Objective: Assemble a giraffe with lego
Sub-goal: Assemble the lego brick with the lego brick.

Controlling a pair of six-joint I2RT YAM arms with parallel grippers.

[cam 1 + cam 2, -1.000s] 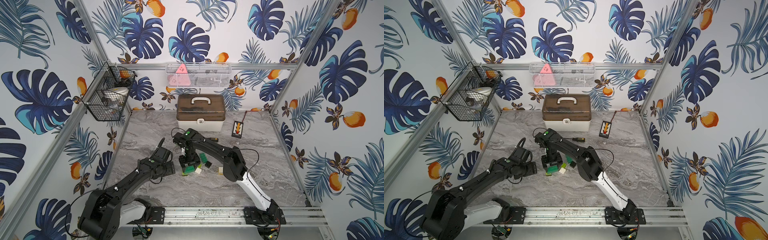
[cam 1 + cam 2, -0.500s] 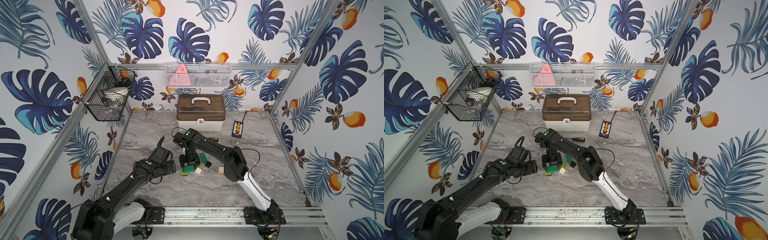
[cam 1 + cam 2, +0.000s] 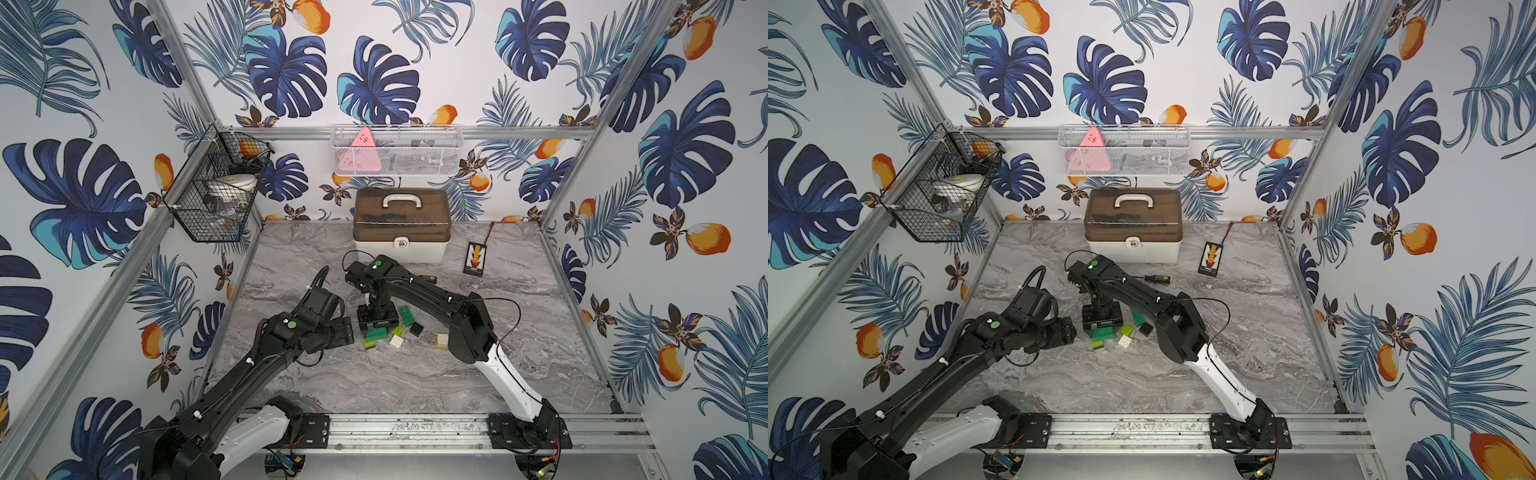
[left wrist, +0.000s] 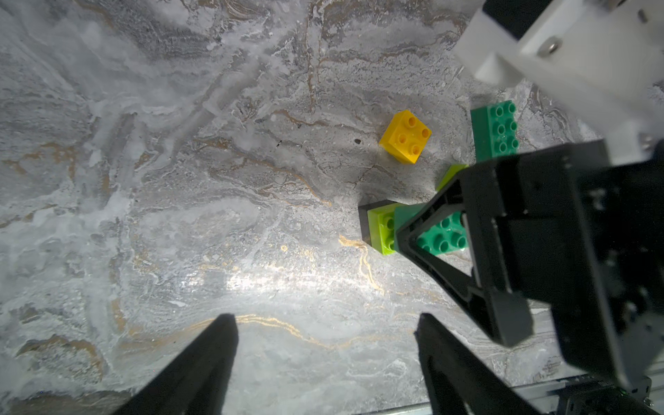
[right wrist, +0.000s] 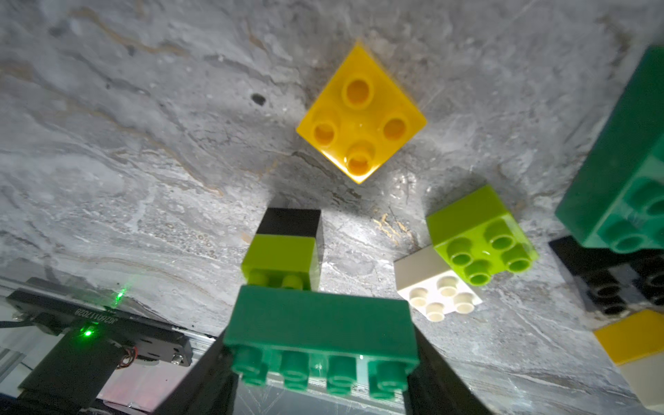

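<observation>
Grey marbled surface (image 3: 374,374) inside a cell papered with blue leaves. Tan-lidded toolbox (image 3: 401,226) stands at the back wall. Black wire basket (image 3: 216,187) hangs on the side frame. Screwdriver (image 3: 1156,278) lies in front of the toolbox, well apart from the bricks.

Lego is clustered mid-surface, between the two arms.

Right pincer (image 5: 319,377) points straight down, clenched on a long dark green brick (image 5: 319,334) by its short ends. That brick sits over the giraffe (image 4: 384,233), a short stack of a stacked lime brick (image 5: 282,257) on a base black brick (image 5: 291,221), with the black one on the surface. Lime studs show past the green brick's edge. Cannot tell whether the green one is pressed home.

Left pincer (image 4: 325,319) is released, fingers wide, nothing between them. It hovers well above the surface, left of the stack, touching no brick.

Loose pieces near the stack:
- Yellow brick (image 5: 361,115) lies alone, studs up, near the stack but apart from it.
- Loose lime brick (image 5: 481,240) lies right against a white brick (image 5: 434,291).
- Second long dark green brick (image 5: 625,172) lies beyond those two. In the right wrist view it overlaps a black piece (image 5: 611,284); contact is unclear.
- Another yellow piece (image 5: 628,337) is cut off by the frame edge.
</observation>
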